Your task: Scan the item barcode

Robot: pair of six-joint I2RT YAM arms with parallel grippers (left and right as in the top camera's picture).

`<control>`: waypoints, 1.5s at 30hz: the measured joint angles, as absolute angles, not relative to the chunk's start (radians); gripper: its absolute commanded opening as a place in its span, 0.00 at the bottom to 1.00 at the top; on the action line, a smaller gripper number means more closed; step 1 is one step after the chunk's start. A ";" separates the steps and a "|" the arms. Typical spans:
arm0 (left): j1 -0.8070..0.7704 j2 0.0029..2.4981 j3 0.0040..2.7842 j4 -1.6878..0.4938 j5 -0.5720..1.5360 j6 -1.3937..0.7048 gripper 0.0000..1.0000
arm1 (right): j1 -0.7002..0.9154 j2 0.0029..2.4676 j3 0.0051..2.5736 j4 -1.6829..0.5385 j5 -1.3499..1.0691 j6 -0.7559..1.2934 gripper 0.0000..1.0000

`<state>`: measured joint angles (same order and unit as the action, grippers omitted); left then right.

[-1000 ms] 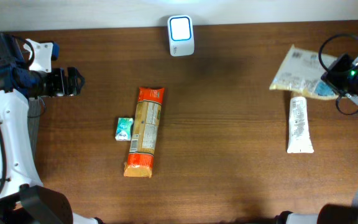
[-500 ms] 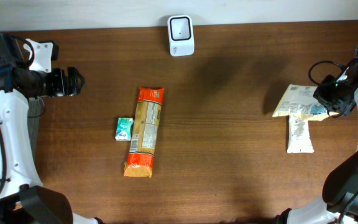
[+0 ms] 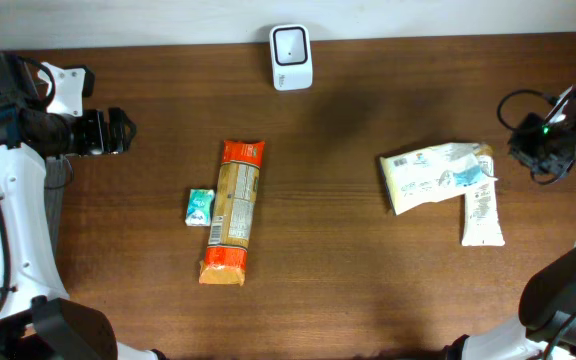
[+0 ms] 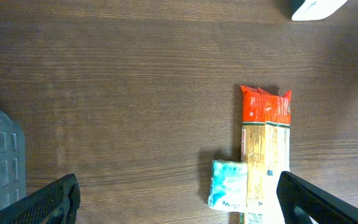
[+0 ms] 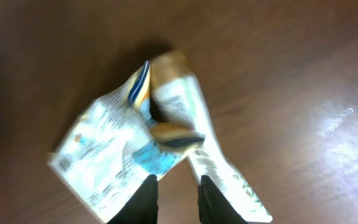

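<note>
Print on white pouch and orange packet is unreadable.

A wooden table is shown; on it are laid a scanner, an orange packet touched by a small green packet, and a white pouch overlapping a tube.

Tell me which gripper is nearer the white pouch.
Right. The right gripper hangs just off the white pouch at its right end; the left gripper is far across the table, beyond the orange packet.

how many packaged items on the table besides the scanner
4: long orange-ended packet left of centre, small green box beside its left side, crumpled white pouch at right, white tube, partly covered by that pouch; none appears hidden.
</note>
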<state>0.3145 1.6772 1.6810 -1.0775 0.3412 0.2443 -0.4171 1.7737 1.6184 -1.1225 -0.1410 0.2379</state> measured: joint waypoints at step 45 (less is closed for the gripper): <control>0.315 1.677 1.681 -1.078 0.341 0.245 0.99 | 0.040 2.122 1.958 -1.113 -0.252 0.188 0.28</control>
